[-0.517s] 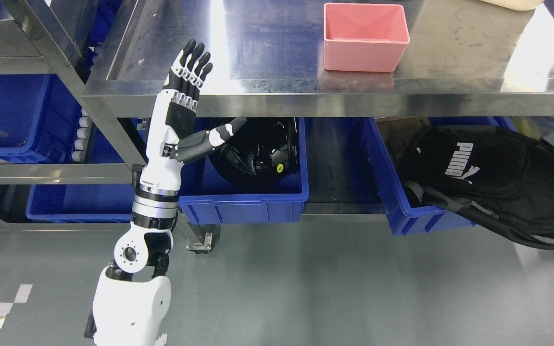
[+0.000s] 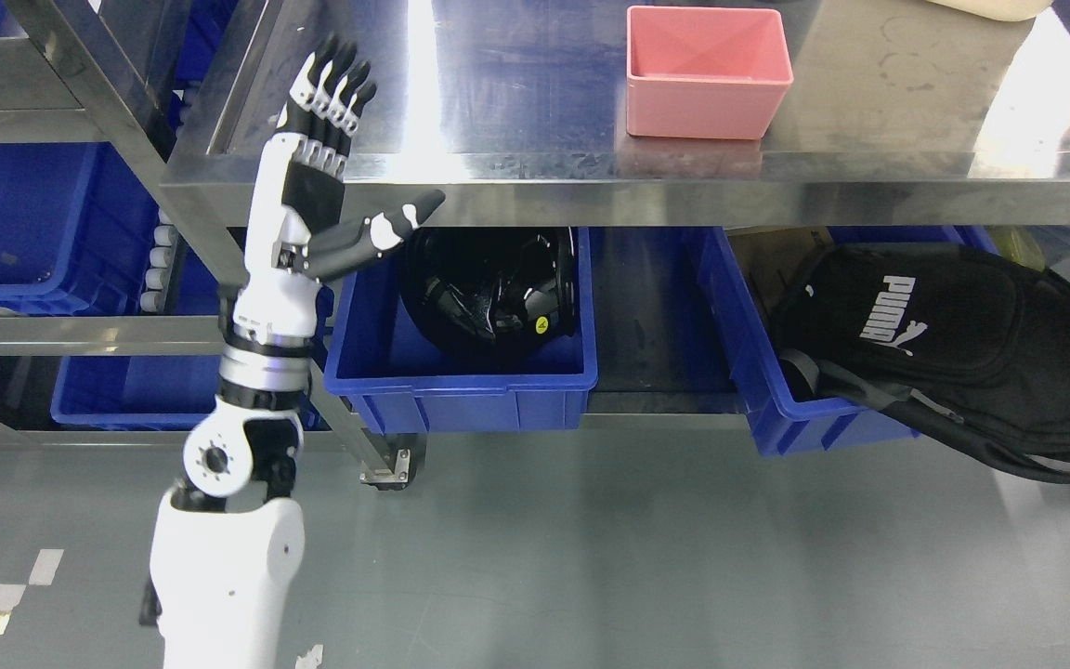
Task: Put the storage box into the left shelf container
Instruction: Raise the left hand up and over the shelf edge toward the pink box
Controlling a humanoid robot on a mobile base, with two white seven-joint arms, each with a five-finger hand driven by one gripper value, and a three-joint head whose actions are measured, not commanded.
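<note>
- Storage box (image 2: 708, 82), pink and open-topped, sits upright on the steel tabletop (image 2: 516, 84), toward the right half and close to the front edge.
- My left hand (image 2: 312, 177) is raised at the table's front left corner, well apart from the box, and holds nothing.
- My fingers (image 2: 331, 79) are straight and side by side, pointing up over the tabletop's left end; the thumb sticks out to the right, just under the table's front lip.
- My left forearm rises from the lower left, crossing in front of the table leg (image 2: 219, 251).
- Under the table, a blue bin (image 2: 461, 386) holds a black helmet (image 2: 493, 293); my thumb tip is near the helmet's upper left.
- A second blue bin (image 2: 758, 372) to the right carries a black backpack (image 2: 944, 344) that spills over its rim.
- On the far left, the shelf rack (image 2: 52, 125) holds a blue container (image 2: 15, 232) on its upper level and another blue container (image 2: 136, 395) lower down.
- My right hand does not show.
</note>
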